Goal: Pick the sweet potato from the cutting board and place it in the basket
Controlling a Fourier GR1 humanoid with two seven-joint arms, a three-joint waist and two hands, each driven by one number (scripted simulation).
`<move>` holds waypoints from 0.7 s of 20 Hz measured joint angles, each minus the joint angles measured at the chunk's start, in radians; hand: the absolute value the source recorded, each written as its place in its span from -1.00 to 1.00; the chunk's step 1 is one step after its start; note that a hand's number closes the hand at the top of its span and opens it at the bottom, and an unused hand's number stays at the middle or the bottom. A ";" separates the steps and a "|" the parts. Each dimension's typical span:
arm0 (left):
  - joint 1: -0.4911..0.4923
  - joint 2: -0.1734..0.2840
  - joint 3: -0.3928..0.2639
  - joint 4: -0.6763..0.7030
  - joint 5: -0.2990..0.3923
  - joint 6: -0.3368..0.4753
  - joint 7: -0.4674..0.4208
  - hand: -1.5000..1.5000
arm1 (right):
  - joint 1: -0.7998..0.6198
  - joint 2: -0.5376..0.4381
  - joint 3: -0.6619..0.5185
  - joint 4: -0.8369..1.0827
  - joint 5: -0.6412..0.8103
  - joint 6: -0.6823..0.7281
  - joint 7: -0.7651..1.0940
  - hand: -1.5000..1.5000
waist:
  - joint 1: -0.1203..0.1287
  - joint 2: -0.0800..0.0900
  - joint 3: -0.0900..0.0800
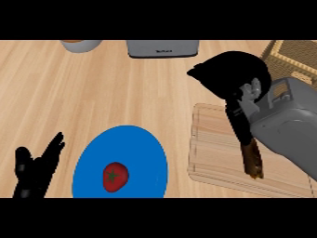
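Legible text: none. The grey metal box-shaped appliance (pixel 163 48) at the far edge of the light wooden surface (pixel 85 93) carries a small dark marking on its front face, too small and blurred to read. No letters, numbers, brands or signs can be made out on the round blue plate (pixel 143 153), the red tomato (pixel 115 176) lying on it, the pale wooden cutting board (pixel 212 153) or the woven wicker basket (pixel 301 58).

Right forearm (pixel 294 135): boxy grey shell, rounded edges, grey bracket at the wrist. Right hand (pixel 231 76) and left hand (pixel 36 169): plain matte black.
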State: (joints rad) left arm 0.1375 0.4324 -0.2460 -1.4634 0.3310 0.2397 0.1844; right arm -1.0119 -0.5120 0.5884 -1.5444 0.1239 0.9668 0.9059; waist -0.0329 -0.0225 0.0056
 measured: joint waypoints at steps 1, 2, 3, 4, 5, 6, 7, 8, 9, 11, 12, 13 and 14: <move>-0.005 -0.004 -0.003 0.005 -0.004 0.001 0.003 0.00 | -0.005 -0.001 -0.003 -0.001 -0.018 0.005 0.009 -1.00 | -0.001 0.000 0.000; -0.002 -0.001 0.000 0.002 -0.004 -0.002 0.003 0.00 | -0.001 -0.006 -0.006 -0.004 -0.035 0.009 0.018 -1.00 | -0.001 0.000 0.001; 0.000 -0.003 0.002 0.007 -0.005 -0.007 -0.009 0.00 | 0.005 -0.012 -0.007 -0.010 -0.047 0.011 0.027 -1.00 | -0.001 0.000 0.001; 0.002 0.002 0.006 0.003 -0.002 -0.012 -0.005 0.00 | 0.012 -0.020 -0.009 -0.018 -0.058 0.012 0.036 -1.00 | 0.000 0.001 0.002; -0.001 -0.001 0.008 0.008 -0.002 -0.017 -0.007 0.00 | 0.024 -0.020 -0.008 -0.024 -0.064 0.006 0.049 -1.00 | 0.001 0.002 0.002; -0.001 0.002 0.011 0.008 0.000 -0.022 -0.004 0.00 | 0.034 -0.017 -0.005 -0.038 -0.074 -0.001 0.064 -1.00 | 0.001 0.002 0.002; 0.000 0.002 0.011 0.004 -0.001 -0.023 0.000 0.00 | 0.056 -0.025 -0.001 -0.060 -0.077 -0.006 0.074 -1.00 | 0.001 0.002 0.002; 0.000 0.001 0.013 0.000 -0.002 -0.022 0.003 0.00 | 0.069 -0.027 0.000 -0.069 -0.081 -0.009 0.082 -1.00 | 0.004 0.004 0.003; -0.002 -0.002 0.012 0.000 -0.007 -0.021 0.006 0.00 | 0.087 -0.038 -0.002 -0.084 -0.080 -0.009 0.085 -1.00 | 0.006 0.005 0.003; -0.003 -0.001 0.014 -0.005 -0.011 -0.022 0.015 0.00 | 0.130 -0.037 0.010 -0.119 -0.076 -0.022 0.103 -1.00 | 0.009 0.007 0.003; -0.002 -0.003 0.013 -0.008 -0.010 -0.028 0.017 0.00 | 0.143 -0.033 0.012 -0.125 -0.066 -0.028 0.109 -1.00 | 0.013 0.008 0.003; -0.002 -0.012 0.008 -0.009 -0.018 -0.024 0.012 0.00 | 0.167 -0.032 0.019 -0.141 -0.053 -0.033 0.113 -1.00 | 0.014 0.009 0.003; -0.003 -0.017 0.007 -0.007 -0.024 -0.022 0.009 0.00 | 0.194 -0.040 0.020 -0.164 -0.040 -0.035 0.113 -1.00 | 0.015 0.009 0.004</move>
State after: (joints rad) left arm 0.1347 0.4149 -0.2395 -1.4707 0.3073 0.2175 0.1938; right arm -0.8184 -0.5521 0.6087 -1.7082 0.0842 0.9314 1.0186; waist -0.0177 -0.0133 0.0095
